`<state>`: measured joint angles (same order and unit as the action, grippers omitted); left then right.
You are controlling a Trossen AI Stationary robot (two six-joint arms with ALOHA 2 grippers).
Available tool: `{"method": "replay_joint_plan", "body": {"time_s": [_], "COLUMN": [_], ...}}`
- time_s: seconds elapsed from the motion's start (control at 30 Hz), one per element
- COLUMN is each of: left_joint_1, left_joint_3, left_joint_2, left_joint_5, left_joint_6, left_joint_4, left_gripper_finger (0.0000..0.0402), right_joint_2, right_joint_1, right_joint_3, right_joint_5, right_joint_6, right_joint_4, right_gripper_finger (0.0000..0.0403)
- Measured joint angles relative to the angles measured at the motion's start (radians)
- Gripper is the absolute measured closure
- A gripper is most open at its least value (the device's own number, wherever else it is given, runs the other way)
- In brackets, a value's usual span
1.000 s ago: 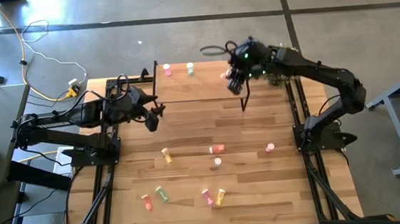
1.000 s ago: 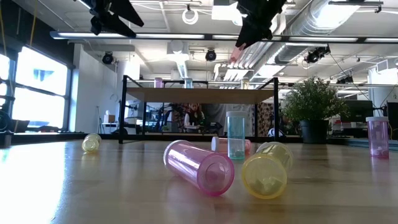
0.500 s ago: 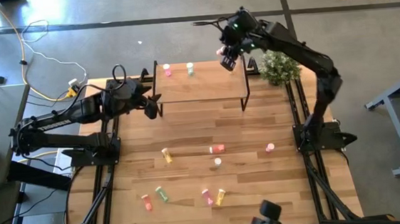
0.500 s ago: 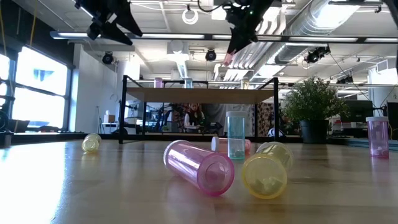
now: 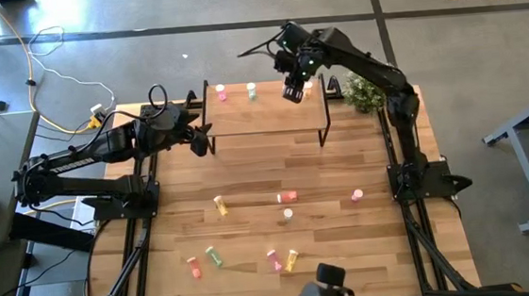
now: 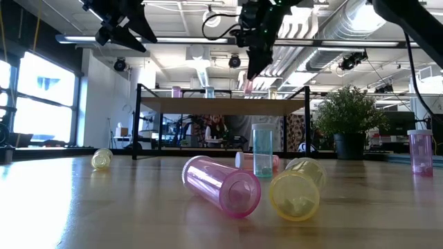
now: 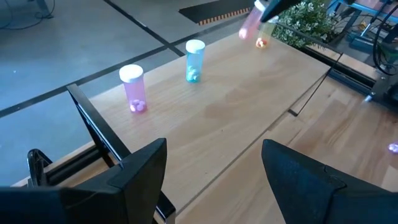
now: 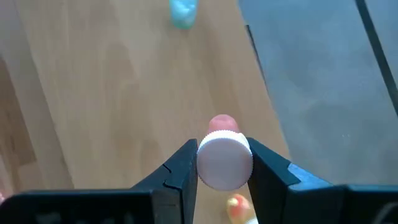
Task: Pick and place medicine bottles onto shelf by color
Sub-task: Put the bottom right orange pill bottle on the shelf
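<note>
The shelf (image 5: 266,110) stands at the table's far edge, with a pink bottle (image 7: 134,87) and a teal one (image 7: 194,60) upright on its left part. My right gripper (image 5: 293,91) hangs above the shelf's right part, shut on a pink bottle (image 6: 248,84) with a white cap. A small orange bottle (image 8: 236,202) shows on the shelf close by. Several more bottles lie on the table, among them a pink one (image 6: 220,185) and a yellow one (image 6: 296,190). My left gripper (image 5: 203,143) stands open in the air beside the shelf's left end. My right gripper pinches the pink bottle's white cap (image 8: 214,163) between its two fingers, one on each side. The fingers (image 8: 180,168) come from above, slanting down. The pink body (image 8: 222,122) hangs below them, slightly tilted and clear of the shelf top.
A potted plant (image 5: 366,91) stands off the shelf's right end. On the table's middle and near part lie a yellow bottle (image 5: 220,205), a red one (image 5: 287,196) and a pink one (image 5: 357,195); a near row (image 5: 245,259) holds several more. Bare wood lies between them and the shelf.
My right gripper has carried the pink bottle toward the table's far edge and leftward, over the shelf's right part, sinking a little and rolling its wrist. My left gripper swung slightly toward the far edge, then kept still.
</note>
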<state>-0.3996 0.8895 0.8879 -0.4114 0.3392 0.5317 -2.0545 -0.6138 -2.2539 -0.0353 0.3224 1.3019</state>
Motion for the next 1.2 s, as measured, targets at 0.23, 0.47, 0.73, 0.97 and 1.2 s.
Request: {"method": "replay_joint_plan", "body": {"time_s": [0.23,0.47,0.73,0.97,1.2], "left_joint_1": [0.0,0.0,0.0,0.0,0.0], "left_joint_3": [0.0,0.0,0.0,0.0,0.0], "left_joint_2": [0.0,0.0,0.0,0.0,0.0], "left_joint_5": [0.0,0.001,0.011,0.011,0.011], "left_joint_6": [0.002,0.002,0.001,0.002,-0.002], "left_joint_4": [0.0,-0.001,-0.001,-0.002,-0.002], "left_gripper_finger": [0.0147,0.0147,0.0147,0.0147,0.0147], "right_joint_2": [-0.046,-0.073,-0.075,-0.075,-0.074], "right_joint_1": [0.029,0.033,0.025,0.025,0.025], "right_joint_3": [0.0,0.0,0.009,0.009,0.009], "right_joint_5": [0.001,0.005,0.014,0.032,0.032], "right_joint_6": [0.046,0.051,0.054,0.054,0.054], "right_joint_4": [-0.006,-0.024,-0.03,-0.02,-0.006], "right_gripper_finger": [0.0303,0.0303,0.0303,0.0303,0.0293]}}
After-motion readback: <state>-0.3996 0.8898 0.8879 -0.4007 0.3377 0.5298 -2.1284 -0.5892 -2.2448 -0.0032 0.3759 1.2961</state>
